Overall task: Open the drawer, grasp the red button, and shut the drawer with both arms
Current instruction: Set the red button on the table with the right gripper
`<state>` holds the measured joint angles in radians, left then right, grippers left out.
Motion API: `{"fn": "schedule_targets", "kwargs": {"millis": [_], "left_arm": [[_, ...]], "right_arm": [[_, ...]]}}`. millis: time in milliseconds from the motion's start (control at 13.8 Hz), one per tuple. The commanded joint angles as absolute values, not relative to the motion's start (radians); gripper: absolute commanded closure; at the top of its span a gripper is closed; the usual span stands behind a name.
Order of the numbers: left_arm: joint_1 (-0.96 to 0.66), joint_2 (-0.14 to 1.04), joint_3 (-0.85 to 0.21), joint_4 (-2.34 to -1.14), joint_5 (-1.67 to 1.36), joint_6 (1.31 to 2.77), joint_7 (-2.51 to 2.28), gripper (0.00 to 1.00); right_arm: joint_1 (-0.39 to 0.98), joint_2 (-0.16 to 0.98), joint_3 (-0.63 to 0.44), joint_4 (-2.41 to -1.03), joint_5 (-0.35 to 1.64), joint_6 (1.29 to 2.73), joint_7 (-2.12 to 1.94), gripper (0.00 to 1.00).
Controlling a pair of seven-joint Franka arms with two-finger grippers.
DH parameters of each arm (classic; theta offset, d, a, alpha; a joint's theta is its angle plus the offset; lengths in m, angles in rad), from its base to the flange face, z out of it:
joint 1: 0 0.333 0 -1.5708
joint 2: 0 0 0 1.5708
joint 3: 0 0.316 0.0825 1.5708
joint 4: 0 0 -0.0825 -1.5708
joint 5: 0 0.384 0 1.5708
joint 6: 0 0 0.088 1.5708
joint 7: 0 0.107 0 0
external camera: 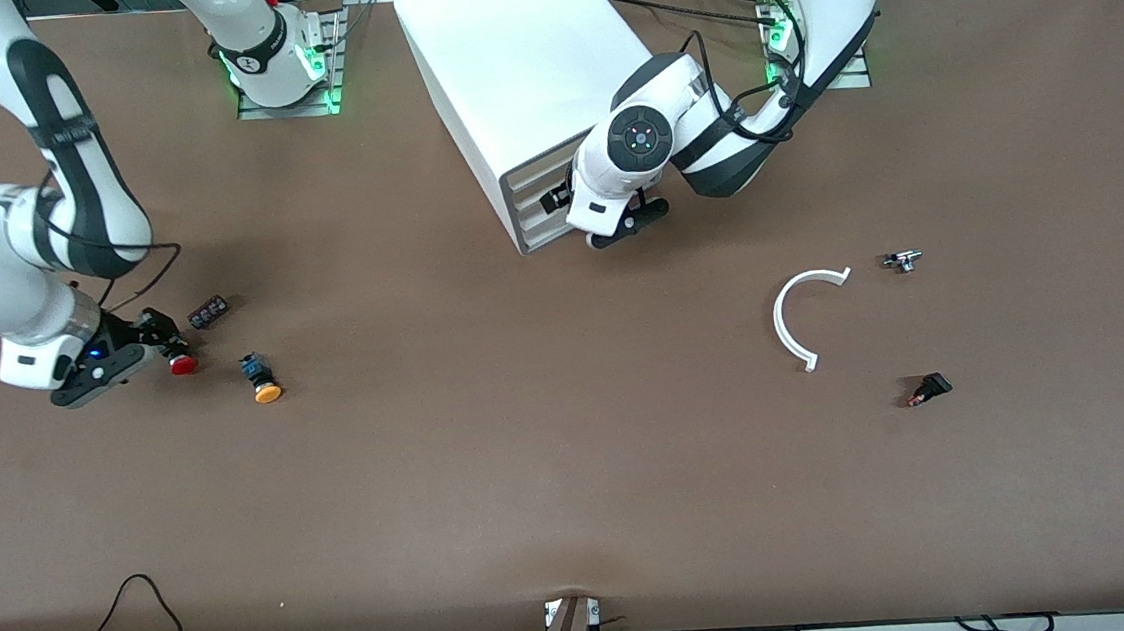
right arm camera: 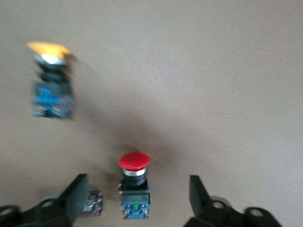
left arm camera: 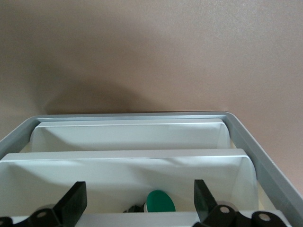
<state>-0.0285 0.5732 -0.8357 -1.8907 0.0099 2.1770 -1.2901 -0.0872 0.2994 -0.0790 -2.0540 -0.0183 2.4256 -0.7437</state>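
The left gripper (external camera: pixel 563 195) sits right at the cabinet's (external camera: pixel 522 68) front, and from the front camera the wrist hides nearly everything there — the drawer fronts show only as a strip of grey slats. Its wrist view fills the gap: fingers (left arm camera: pixel 71 205) spread wide over a drawer (left arm camera: pixel 128 165) that is not pulled out, with another tray edge just past it. Down between the fingertips lies a small green round thing (left arm camera: pixel 160 201) with dark bits beside it, partly hidden by a tray rim, so I cannot tell what it is.

The right gripper (external camera: pixel 138 344) is low at the right arm's end of the table, jaws wide and gripping nothing. The red button (right arm camera: pixel 134 184) lies on the table between its fingers (right arm camera: pixel 75 198), cap pointing away from the wrist; in the front view only the red cap (external camera: pixel 184 364) peeks out past the black fingers. A small dark part (external camera: pixel 208 311) lies just beside it, and the orange-capped button (external camera: pixel 262 379) lies near, a little closer to the front camera — blurred in the wrist view.

Toward the left arm's end lie a white curved strip (external camera: pixel 791 322), a small metal piece (external camera: pixel 903 260) and a little black part (external camera: pixel 929 389), all well apart from both grippers.
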Motion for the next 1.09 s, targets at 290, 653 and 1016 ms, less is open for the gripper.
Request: {"fn": "schedule_targets", "kwargs": {"millis": [290,653,1016], "left_arm": [[0.044,0.552,-0.844,-1.773,0.153,2.089,-1.253,0.00],[0.127,0.465,-0.816,-1.769,0.189,2.038,-1.051,0.00],[0.031,0.341,-0.516,-1.733,0.037,1.967,-0.674,0.00]], "right_arm": [[-0.097,-0.012,0.023,-2.008,0.057,2.072,-0.563,0.00],[-0.009,-0.041,0.037,-1.742,0.043,1.720,-0.407,0.00],[0.083,-0.023,-0.014,-1.664,0.040,1.681,-0.394,0.00]]}}
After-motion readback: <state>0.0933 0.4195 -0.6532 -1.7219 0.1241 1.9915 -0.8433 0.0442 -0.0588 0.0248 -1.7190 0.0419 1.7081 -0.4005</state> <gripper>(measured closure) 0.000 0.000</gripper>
